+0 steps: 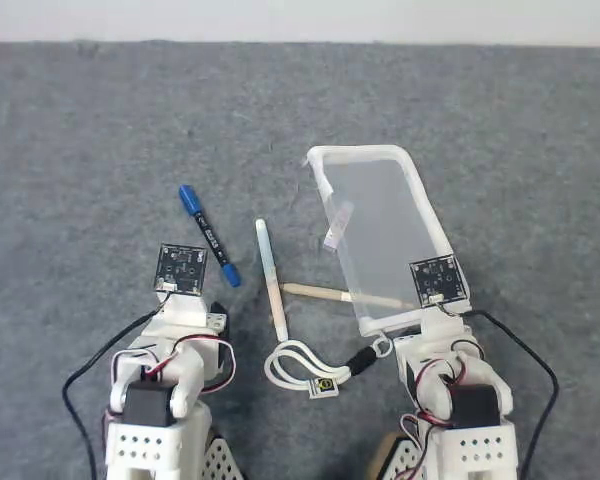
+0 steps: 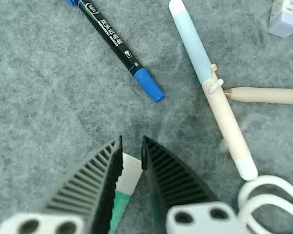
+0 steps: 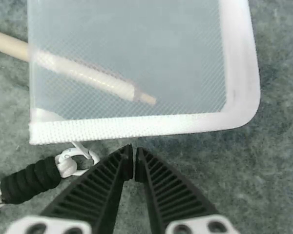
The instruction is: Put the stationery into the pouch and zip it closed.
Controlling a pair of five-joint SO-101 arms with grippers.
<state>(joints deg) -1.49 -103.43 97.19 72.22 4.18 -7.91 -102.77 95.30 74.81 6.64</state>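
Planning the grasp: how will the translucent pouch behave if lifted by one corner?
The pouch looks thin and see-through, so it will likely sag rather than stay flat. It seems light, so a push may slide it across the carpet.

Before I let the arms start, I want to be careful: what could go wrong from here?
The beige pen seems to touch the pale blue pen with its tip, so lifting one may drag the other. The white strap loop lies beside the pale blue pen's end and could snag the jaws.
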